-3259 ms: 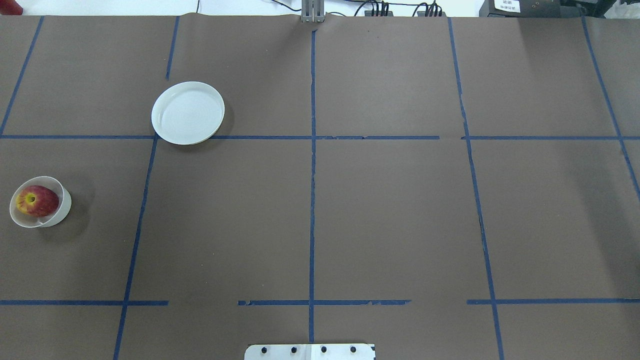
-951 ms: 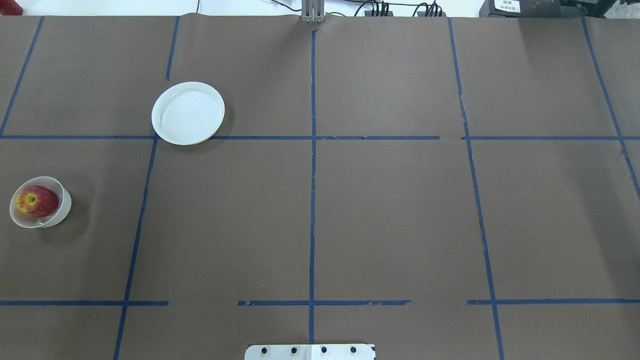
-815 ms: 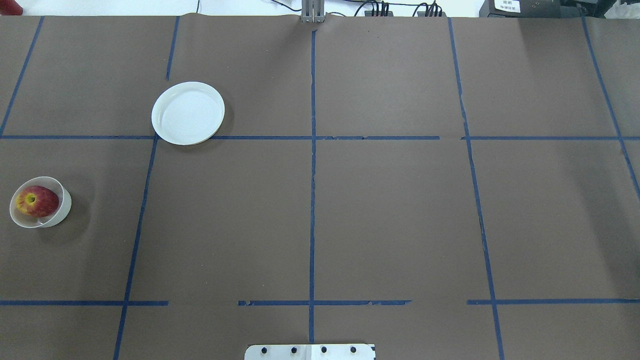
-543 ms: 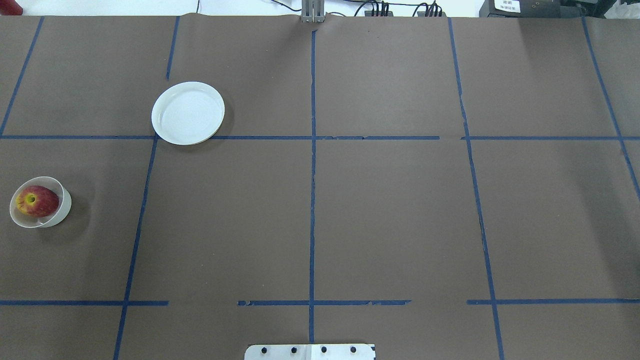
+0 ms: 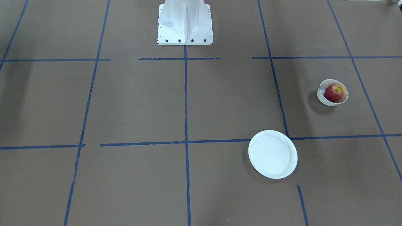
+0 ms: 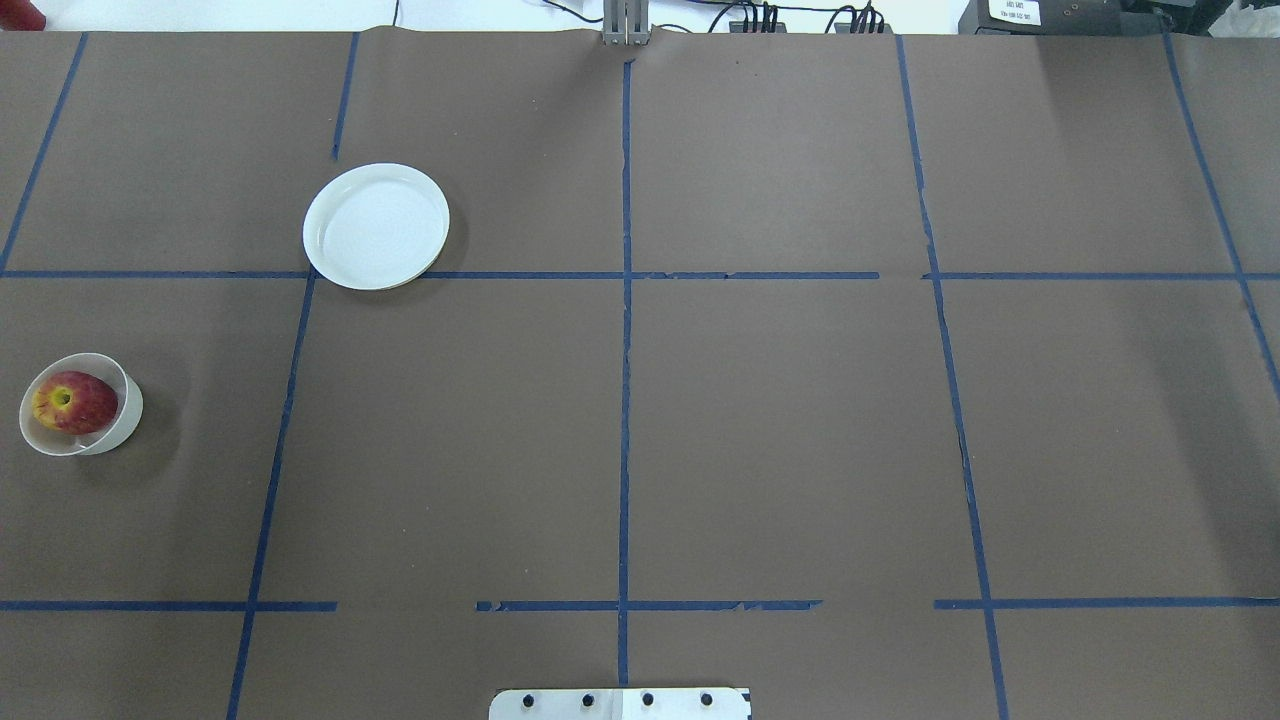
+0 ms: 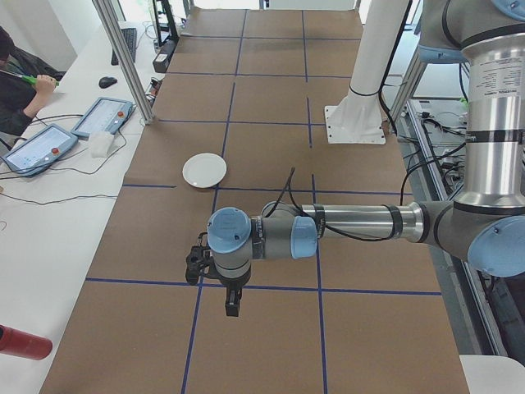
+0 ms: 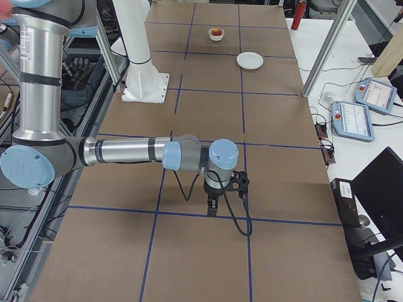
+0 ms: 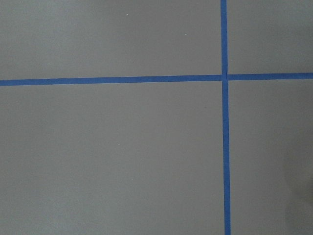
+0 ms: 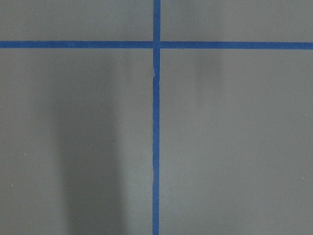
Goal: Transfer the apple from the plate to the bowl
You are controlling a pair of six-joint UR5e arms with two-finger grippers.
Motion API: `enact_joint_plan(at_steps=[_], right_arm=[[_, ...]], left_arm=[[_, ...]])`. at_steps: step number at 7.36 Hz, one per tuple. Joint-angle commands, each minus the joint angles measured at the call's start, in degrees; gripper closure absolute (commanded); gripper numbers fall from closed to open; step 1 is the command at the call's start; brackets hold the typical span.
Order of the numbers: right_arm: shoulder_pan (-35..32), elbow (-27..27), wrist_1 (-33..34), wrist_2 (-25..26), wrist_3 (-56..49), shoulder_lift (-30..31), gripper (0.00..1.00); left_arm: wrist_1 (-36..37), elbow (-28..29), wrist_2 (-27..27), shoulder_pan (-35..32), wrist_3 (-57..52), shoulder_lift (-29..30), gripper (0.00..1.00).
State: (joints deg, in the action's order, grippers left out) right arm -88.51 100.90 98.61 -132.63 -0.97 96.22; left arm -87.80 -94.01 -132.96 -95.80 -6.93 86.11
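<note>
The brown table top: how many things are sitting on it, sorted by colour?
White: 2, the flat round white plate and the small deep off-white bowl.
Red: 1, the small round red apple with a yellow patch, lying in the bowl.
Total: 3.
</note>
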Motion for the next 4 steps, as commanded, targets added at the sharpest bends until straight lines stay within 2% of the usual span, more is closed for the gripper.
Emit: enact_joint_plan(at_steps=[1,4], right_arm=[[0.0,0.0,0.0,0.0,0.0,0.0,0.0],[0.0,0.0,0.0,0.0,0.0,0.0,0.0]], left_arm=[[0.0,0.0,-0.4,0.0,0.0,0.0,0.0],[0.0,-0.5,-0.4,0.0,-0.2,-0.1,0.0]])
